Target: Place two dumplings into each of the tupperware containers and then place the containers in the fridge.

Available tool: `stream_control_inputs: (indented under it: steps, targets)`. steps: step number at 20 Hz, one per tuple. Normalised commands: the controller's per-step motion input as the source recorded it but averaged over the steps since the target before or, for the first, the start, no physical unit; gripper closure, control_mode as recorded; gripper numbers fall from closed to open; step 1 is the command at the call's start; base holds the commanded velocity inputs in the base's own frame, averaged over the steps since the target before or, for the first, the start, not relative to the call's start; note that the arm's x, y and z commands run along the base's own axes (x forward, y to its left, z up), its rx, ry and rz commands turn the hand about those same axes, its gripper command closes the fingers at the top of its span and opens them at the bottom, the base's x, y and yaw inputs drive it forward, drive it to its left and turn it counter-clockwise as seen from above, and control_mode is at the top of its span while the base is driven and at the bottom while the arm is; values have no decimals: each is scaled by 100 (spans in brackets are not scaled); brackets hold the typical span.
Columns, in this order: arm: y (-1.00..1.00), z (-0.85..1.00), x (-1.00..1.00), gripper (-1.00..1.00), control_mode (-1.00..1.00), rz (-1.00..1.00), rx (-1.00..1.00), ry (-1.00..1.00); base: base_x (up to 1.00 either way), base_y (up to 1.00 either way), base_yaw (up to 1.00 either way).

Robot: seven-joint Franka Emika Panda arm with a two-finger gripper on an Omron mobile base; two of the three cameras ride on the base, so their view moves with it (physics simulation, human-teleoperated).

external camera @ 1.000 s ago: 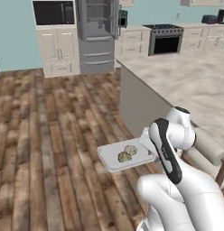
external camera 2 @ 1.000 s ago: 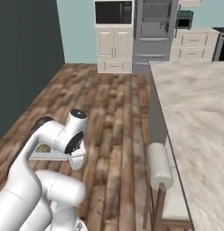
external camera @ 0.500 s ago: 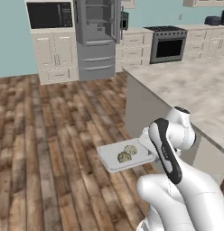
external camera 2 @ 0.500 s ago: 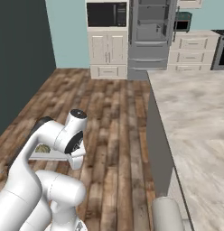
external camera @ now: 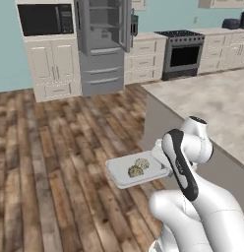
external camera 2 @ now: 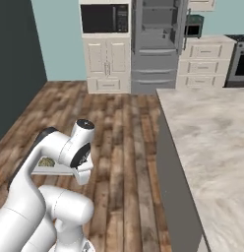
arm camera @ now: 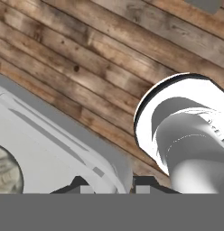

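Gripper (arm camera: 111, 186) of the white robot arm is pinched on the right-hand rim of one shallow light-grey tray with rounded corners (external camera: 125, 176); in the hand view its two dark finger tips (arm camera: 80, 185) sit one on each side of that rim. It holds the tray up in the air over the brown wood plank floor (external camera: 50, 162), just left of the arm.

Two lumpy pale beige dumplings (external camera: 138, 168) lie in the tray, close side by side. The tray lies flat, and its long side runs left to right, out from the gripper.

Far back stands one tall grey fridge (external camera: 102, 47) with its top doors open and grey shelves showing. On the right is one long grey stone counter (external camera: 217, 106).
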Motion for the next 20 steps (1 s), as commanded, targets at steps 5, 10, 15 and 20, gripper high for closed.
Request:
stream_control_inputs:
  steps: [5, 10, 15, 20]
  targets:
    - [0, 0, 0, 100, 100, 0, 0, 0, 100, 45, -11]
    - [0, 0, 0, 100, 100, 0, 0, 0, 100, 41, -10]
    - [0, 0, 0, 100, 100, 0, 0, 0, 100, 39, -11]
    - [0, 0, 0, 100, 100, 0, 0, 0, 100, 36, -10]
